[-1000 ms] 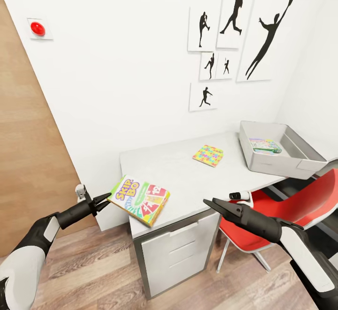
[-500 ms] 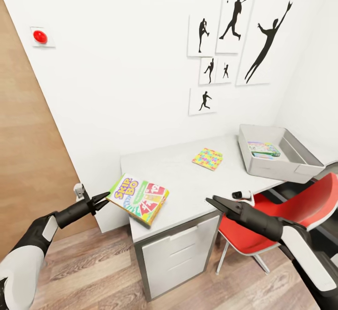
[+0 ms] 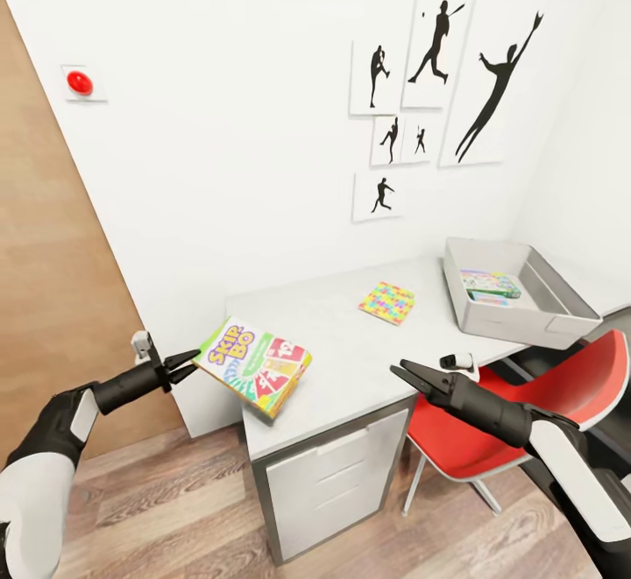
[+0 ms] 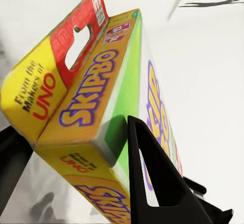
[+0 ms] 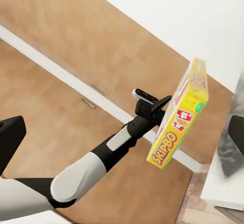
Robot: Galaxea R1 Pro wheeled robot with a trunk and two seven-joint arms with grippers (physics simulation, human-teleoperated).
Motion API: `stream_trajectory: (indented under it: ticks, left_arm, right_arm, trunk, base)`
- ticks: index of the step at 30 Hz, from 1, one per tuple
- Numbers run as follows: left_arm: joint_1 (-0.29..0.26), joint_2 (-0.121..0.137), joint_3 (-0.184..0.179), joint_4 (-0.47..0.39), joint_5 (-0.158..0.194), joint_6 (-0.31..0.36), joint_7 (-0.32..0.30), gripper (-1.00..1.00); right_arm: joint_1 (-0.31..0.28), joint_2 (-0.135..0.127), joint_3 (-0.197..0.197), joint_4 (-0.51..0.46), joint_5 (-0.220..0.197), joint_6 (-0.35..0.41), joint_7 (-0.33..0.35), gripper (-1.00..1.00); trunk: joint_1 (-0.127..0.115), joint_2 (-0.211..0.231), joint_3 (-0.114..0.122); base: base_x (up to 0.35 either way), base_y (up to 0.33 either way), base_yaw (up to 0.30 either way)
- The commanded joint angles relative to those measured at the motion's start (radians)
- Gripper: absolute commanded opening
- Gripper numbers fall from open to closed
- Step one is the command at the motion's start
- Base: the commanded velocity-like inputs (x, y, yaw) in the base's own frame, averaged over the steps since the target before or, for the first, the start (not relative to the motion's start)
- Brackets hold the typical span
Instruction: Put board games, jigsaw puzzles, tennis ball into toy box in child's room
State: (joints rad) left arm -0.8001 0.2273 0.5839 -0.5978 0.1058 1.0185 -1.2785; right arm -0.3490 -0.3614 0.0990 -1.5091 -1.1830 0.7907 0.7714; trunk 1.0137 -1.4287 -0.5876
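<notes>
My left gripper [image 3: 184,362] is shut on the edge of the green-yellow Skip-Bo board game [image 3: 258,367], holding it tilted in the air at the table's [image 3: 333,334] left end. The left wrist view shows that game box [image 4: 86,112] up close between the fingers. In the right wrist view the game box [image 5: 182,113] hangs from the left gripper [image 5: 156,104]. My right gripper [image 3: 399,371] hovers open at the table's front edge, holding nothing. One jigsaw puzzle [image 3: 387,302] lies mid-table. The toy box [image 3: 504,327] stands at the far right with a pale game box [image 3: 489,284] inside.
A white drawer cabinet [image 3: 337,483] sits under the table's left end. A red chair [image 3: 561,395] stands under the table at the right, below my right arm. A wooden door [image 3: 53,316] is on the left, and athlete pictures [image 3: 438,80] hang on the wall.
The camera has shifted a little. My left gripper has raised the Skip-Bo box slightly and tilted it more. The right gripper has stayed near the table's front edge.
</notes>
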Motion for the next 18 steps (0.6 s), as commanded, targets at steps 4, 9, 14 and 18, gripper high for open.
stream_trajectory:
  ticks: [4,9,14,18]
  left_arm:
    - [-0.001,0.012,-0.029,0.0,0.001,0.017,-0.003,-1.0]
    - [-0.001,0.017,-0.059,0.0,0.001,0.021,-0.004,-1.0]
    - [-0.001,0.024,-0.074,-0.001,0.001,0.021,-0.043,-1.0]
    - [-0.001,0.043,-0.077,-0.001,-0.001,0.022,-0.108,-1.0]
  right_arm:
    - [-0.001,0.002,0.001,0.0,-0.006,0.004,-0.042,1.0]
    - [-0.001,0.021,-0.004,-0.001,-0.006,0.004,-0.095,1.0]
    - [-0.001,0.055,-0.004,0.001,-0.006,0.005,-0.108,1.0]
    - [-0.001,0.087,-0.005,0.001,-0.005,0.006,-0.109,1.0]
  trunk:
    - [-0.015,0.028,0.012]
    - [-0.035,0.063,0.027]
    - [-0.054,0.098,0.043]
    - [-0.069,0.126,0.056]
  base:
    - [0.0,0.0,0.0]
    - [0.0,0.0,0.0]
    - [0.0,0.0,0.0]
    - [0.0,0.0,0.0]
